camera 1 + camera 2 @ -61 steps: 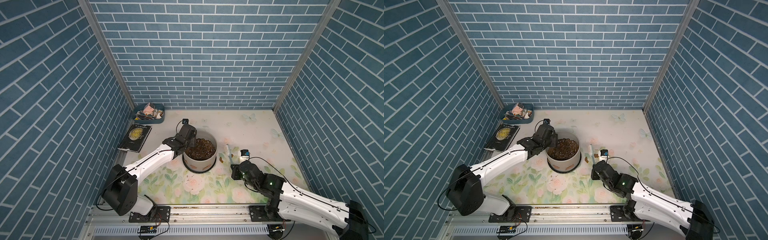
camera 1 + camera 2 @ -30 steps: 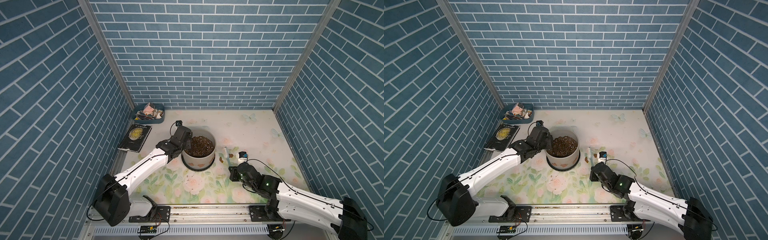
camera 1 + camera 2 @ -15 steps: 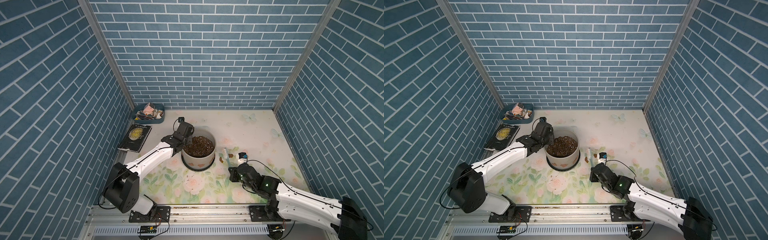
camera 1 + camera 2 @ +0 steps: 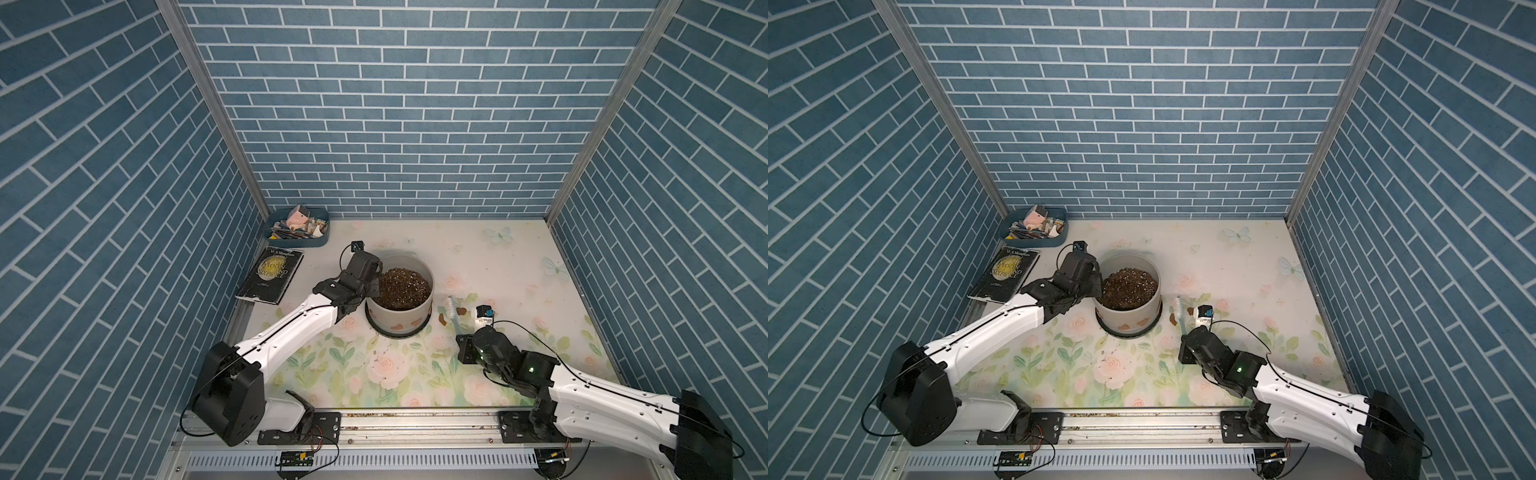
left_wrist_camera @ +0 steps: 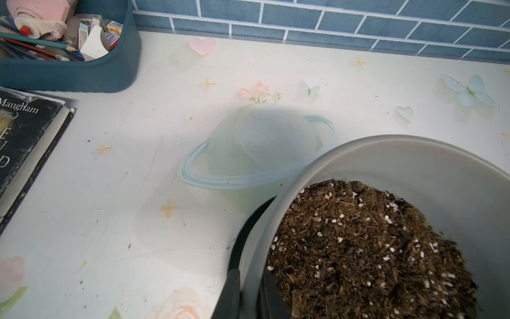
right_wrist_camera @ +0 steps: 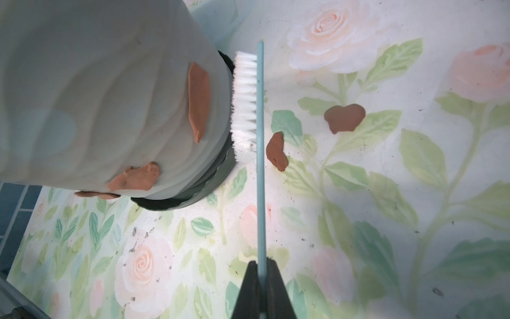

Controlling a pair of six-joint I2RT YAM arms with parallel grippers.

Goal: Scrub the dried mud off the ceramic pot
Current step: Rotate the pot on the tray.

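the left gripper (image 5: 249,292) has closed onto the ceramic pot (image 5: 386,154) rim, one finger inside, one outside.

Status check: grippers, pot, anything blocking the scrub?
Left gripper shut on ceramic pot rim. Right gripper shut on brush, bristles beside wall. Dried mud still stuck on. Nothing in the way.

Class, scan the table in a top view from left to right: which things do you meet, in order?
Book → ceramic pot → brush → mud flake on the mat.
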